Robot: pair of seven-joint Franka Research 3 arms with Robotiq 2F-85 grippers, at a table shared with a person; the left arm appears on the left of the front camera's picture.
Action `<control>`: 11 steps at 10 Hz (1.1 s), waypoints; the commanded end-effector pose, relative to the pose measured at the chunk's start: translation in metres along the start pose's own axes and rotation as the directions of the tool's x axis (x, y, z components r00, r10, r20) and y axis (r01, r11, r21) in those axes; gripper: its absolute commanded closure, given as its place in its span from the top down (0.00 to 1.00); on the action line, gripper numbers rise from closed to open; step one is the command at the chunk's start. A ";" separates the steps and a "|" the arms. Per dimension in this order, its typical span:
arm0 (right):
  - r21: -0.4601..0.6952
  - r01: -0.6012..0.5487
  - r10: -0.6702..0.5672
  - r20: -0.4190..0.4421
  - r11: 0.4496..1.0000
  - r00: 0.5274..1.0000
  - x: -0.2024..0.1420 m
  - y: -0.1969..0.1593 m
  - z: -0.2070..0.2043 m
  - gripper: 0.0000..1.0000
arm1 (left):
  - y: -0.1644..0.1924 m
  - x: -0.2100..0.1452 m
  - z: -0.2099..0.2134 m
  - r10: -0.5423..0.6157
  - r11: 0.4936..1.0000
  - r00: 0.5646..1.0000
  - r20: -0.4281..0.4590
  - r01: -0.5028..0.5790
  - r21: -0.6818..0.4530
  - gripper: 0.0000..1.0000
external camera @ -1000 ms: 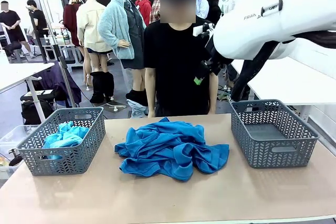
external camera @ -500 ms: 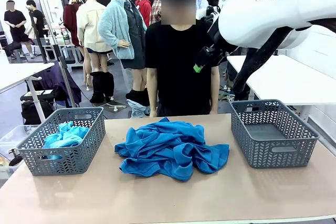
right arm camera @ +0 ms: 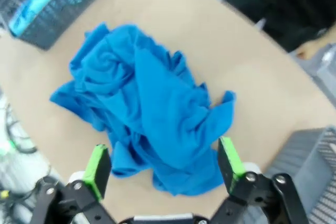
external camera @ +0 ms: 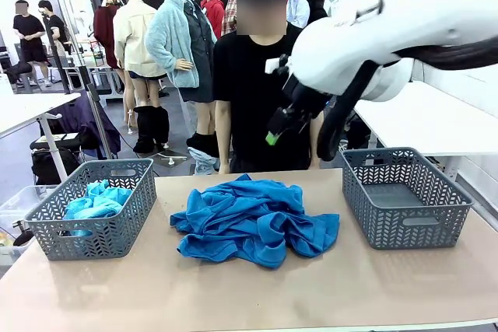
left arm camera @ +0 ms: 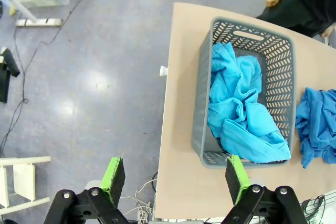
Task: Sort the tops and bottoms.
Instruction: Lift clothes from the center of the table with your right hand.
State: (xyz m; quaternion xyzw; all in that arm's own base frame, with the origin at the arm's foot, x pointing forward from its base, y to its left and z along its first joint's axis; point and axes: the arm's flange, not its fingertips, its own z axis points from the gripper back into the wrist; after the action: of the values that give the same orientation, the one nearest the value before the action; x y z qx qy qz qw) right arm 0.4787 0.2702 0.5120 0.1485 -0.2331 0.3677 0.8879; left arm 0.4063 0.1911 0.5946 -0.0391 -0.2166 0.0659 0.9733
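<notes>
The tan table is spread across the front view, and a person in a black top is stood at its far edge. The white right arm is held high over the table's right half. The pile of bright blue tops is heaped at the table's middle, between two grey baskets and touching neither. The left basket is loaded with lighter turquoise cloth (top or bottom cannot be told). The right basket is set near the table's right edge. The right gripper is poised well above the pile, with its green pads spread wide and nothing between them. The left gripper is held high over the table's left end, jaws likewise apart and unloaded.
</notes>
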 end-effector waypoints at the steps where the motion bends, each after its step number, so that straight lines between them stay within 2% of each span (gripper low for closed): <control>1: 0.074 0.006 0.003 -0.130 0.997 0.992 0.019 -0.010 -0.029 1.00 | 0.001 -0.001 0.002 -0.005 1.000 1.000 -0.011 0.005 0.009 1.00; 2: 0.077 0.020 -0.005 -0.186 0.997 0.983 0.019 -0.010 -0.051 1.00 | 0.001 -0.001 0.002 -0.005 1.000 1.000 -0.011 0.005 0.009 1.00; 4: 0.082 0.054 -0.033 -0.244 0.995 0.969 0.012 -0.013 -0.077 1.00 | 0.001 -0.001 0.002 -0.005 1.000 1.000 -0.011 0.005 0.009 1.00; 6: 0.066 0.042 -0.026 -0.228 0.997 0.973 0.010 -0.018 -0.094 1.00 | 0.001 -0.001 0.002 -0.005 1.000 1.000 -0.011 0.005 0.009 1.00; 8: 0.046 0.093 -0.079 -0.252 0.995 0.964 0.016 -0.025 -0.115 1.00 | 0.001 -0.001 0.002 -0.005 1.000 1.000 -0.011 0.005 0.009 1.00; 11: 0.080 0.092 -0.067 -0.268 0.993 0.961 0.019 -0.026 -0.129 1.00 | 0.001 -0.001 0.002 -0.005 1.000 1.000 -0.011 0.005 0.009 1.00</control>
State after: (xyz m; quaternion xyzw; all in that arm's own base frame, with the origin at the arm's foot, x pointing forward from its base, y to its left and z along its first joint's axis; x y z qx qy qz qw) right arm 0.5443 0.3151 0.4093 0.1486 -0.0935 0.3588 0.9168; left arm 0.4063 0.1911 0.5948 -0.0390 -0.2166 0.0659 0.9733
